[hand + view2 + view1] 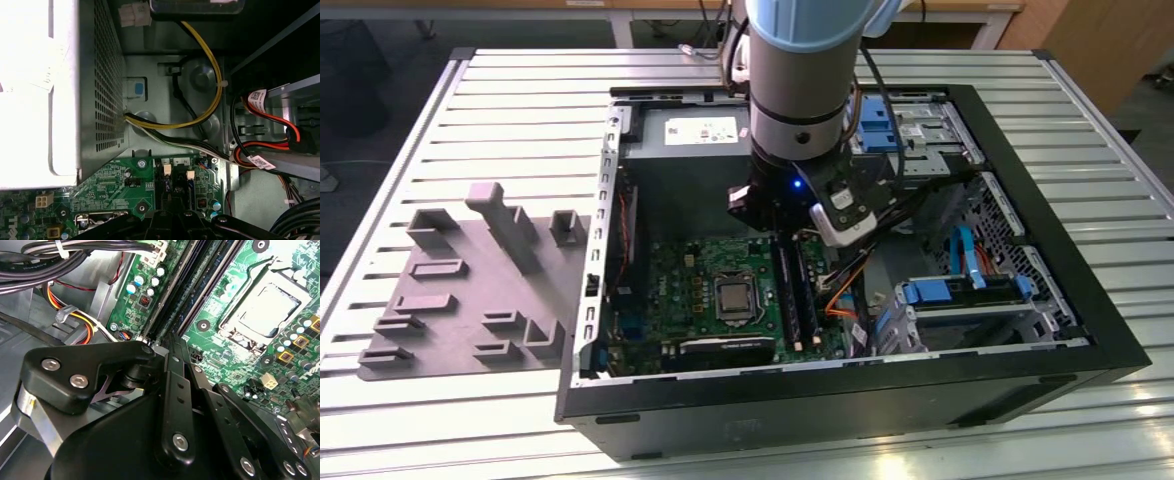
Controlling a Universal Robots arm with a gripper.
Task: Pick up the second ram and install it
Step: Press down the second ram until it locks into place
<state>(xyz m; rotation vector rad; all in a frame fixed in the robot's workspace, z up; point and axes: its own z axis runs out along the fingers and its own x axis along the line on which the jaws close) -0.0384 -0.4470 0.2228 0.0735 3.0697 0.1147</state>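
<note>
One gripper [778,228] is hovering inside one open computer case [1067,330] over the memory slots [795,288], its fingers [176,390] nearly closed, apparently empty. The second ram [786,285] is sitting slotted on the motherboard [707,290]. One grey tray [454,290] is lying on the slatted table [520,90].

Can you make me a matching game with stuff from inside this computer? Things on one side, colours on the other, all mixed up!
Things:
1. motherboard
2. moulded tray
3. drive brackets
4. computer case

Colours:
A. blue
B. black
C. green
D. light grey

Pairs: 1-C, 2-D, 3-A, 4-B
</note>
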